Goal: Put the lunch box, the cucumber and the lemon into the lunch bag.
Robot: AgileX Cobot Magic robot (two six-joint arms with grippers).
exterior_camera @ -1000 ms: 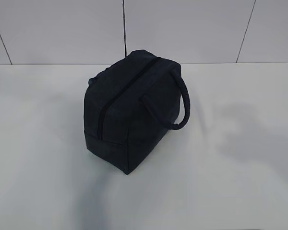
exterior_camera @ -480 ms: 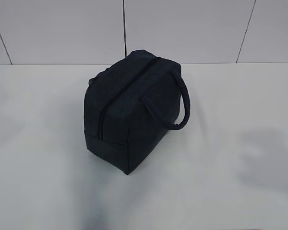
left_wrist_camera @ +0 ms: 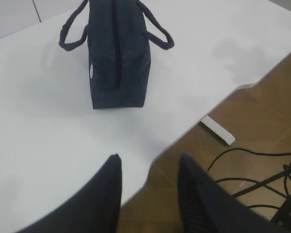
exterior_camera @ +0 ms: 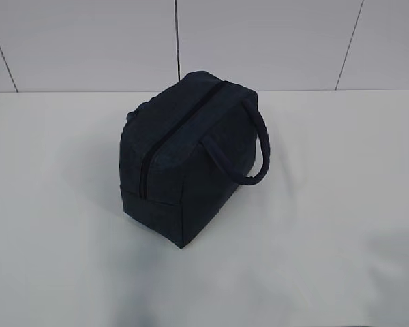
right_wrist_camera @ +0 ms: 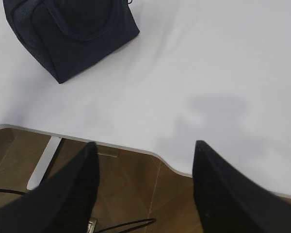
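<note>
The dark navy lunch bag (exterior_camera: 187, 160) stands on the white table, its top zipper closed and one loop handle hanging toward the right. It also shows in the left wrist view as the lunch bag (left_wrist_camera: 117, 53) with both handles out to the sides, and in the right wrist view as the lunch bag (right_wrist_camera: 70, 34) at the top left. The lunch box, the cucumber and the lemon are out of view. My left gripper (left_wrist_camera: 149, 162) hangs open over the table's near edge, nothing between its fingers. My right gripper (right_wrist_camera: 144, 148) is open wider, also empty, above the table edge. Neither gripper shows in the exterior view.
The white table (exterior_camera: 327, 204) runs back to a tiled wall (exterior_camera: 259, 41). Below its curved front edge lie a brown floor (left_wrist_camera: 252, 126), black cables (left_wrist_camera: 252, 170) and a white table foot (left_wrist_camera: 218, 131).
The bag has not moved. Faint arm shadows on the table at the right have drifted toward the lower right and still show faintly at the edge of the exterior view.
</note>
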